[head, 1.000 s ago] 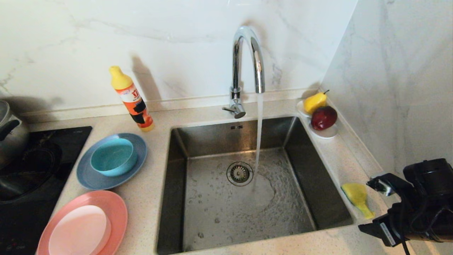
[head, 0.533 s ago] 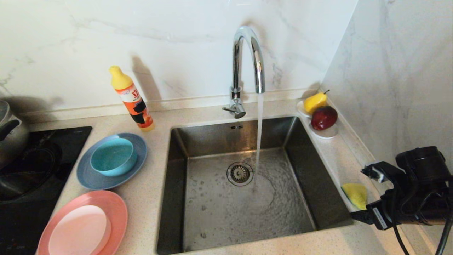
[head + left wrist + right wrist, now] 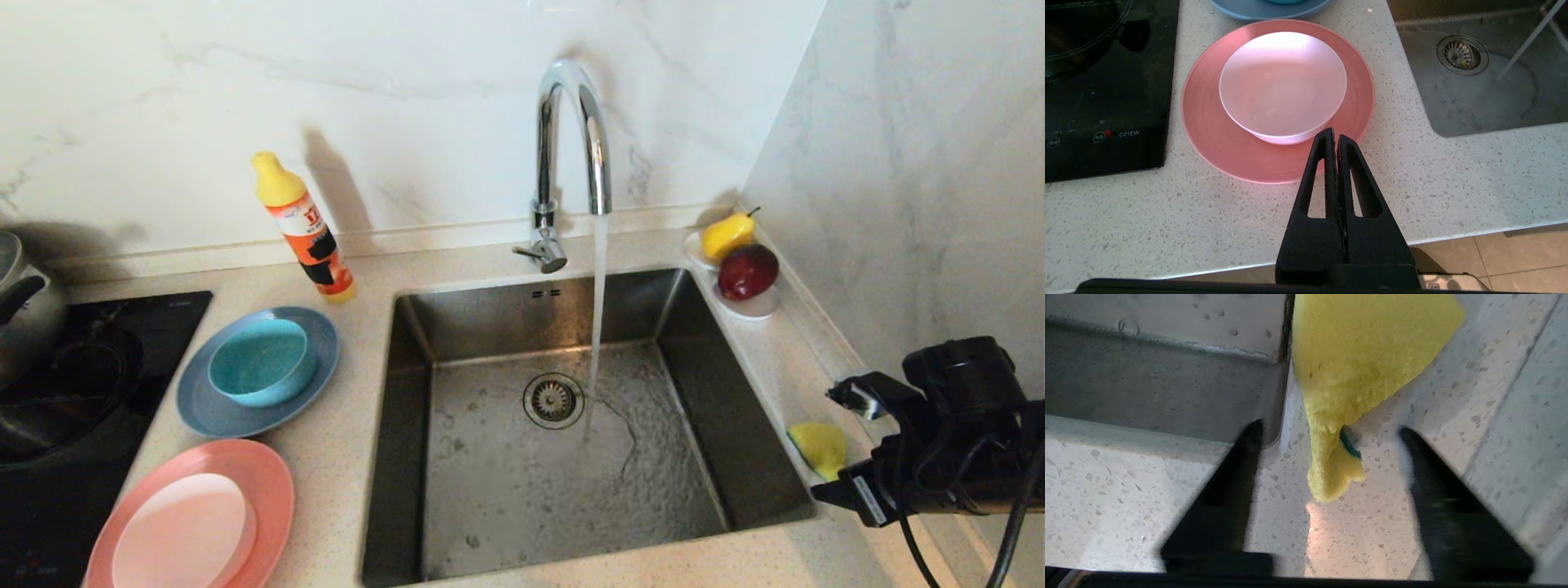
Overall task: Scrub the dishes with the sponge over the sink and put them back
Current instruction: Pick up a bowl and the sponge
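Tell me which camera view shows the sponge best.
The right wrist view: the sponge fills it, lying on the counter between the open right gripper's fingers, a bit of green showing. The head view shows only a small yellow part beside the sink. The left wrist view misses it.

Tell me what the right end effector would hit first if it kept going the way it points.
Most likely the sponge: the right end effector is open with the sponge's tail between its fingers, on the counter.

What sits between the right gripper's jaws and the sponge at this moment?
Nothing but bare speckled countertop. In the right wrist view the right gripper has its jaws open on either side of the sponge, whose narrow end reaches between them untouched.
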{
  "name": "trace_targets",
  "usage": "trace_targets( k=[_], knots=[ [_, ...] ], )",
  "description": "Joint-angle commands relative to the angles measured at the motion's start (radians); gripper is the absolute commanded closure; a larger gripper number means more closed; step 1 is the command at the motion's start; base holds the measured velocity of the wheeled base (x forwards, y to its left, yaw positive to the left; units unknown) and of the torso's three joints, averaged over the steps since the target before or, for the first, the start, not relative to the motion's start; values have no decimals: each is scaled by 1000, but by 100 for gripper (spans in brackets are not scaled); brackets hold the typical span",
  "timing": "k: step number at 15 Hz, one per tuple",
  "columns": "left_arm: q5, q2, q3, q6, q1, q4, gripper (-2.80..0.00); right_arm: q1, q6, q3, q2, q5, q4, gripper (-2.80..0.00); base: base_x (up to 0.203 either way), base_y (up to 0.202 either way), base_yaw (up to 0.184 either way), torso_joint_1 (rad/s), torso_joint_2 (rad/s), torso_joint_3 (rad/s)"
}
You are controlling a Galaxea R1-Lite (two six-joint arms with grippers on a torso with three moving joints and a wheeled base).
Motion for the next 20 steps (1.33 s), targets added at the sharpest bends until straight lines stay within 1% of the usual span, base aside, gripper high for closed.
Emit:
trace_targets(
  k=[1, 8, 11, 13, 16, 18, 19, 20],
  knots=[
    [-1, 2, 0, 0, 0, 1, 0, 0, 0, -1, 2, 0, 1, 0, 0, 0, 0, 0, 0, 0],
    [-1, 2, 0, 0, 0, 1, 0, 0, 3, -1, 3, 1, 2, 0, 0, 0, 0, 0, 0, 0],
    [-1, 2, 0, 0, 0, 1, 0, 6, 0, 1, -84, 7, 31, 0, 0, 0, 0, 0, 0, 0],
    [0, 2, 0, 0, 0, 1, 0, 30, -2, -2, -178, 19, 86, 0, 0, 0, 0, 0, 0, 0],
    [0, 2, 0, 0, 0, 1, 0, 93, 0, -16, -342, 36, 196, 0, 0, 0, 0, 0, 0, 0],
    [0, 2, 0, 0, 0, 1, 0, 192, 17, -48, -446, 50, 315, 0, 0, 0, 0, 0, 0, 0],
    [1, 2, 0, 0, 0, 1, 0, 254, 51, -68, -476, 53, 353, 0, 0, 0, 0, 0, 0, 0],
    [-1, 2, 0, 0, 0, 1, 0, 322, 105, -90, -496, 54, 380, 0, 0, 0, 0, 0, 0, 0]
  ],
)
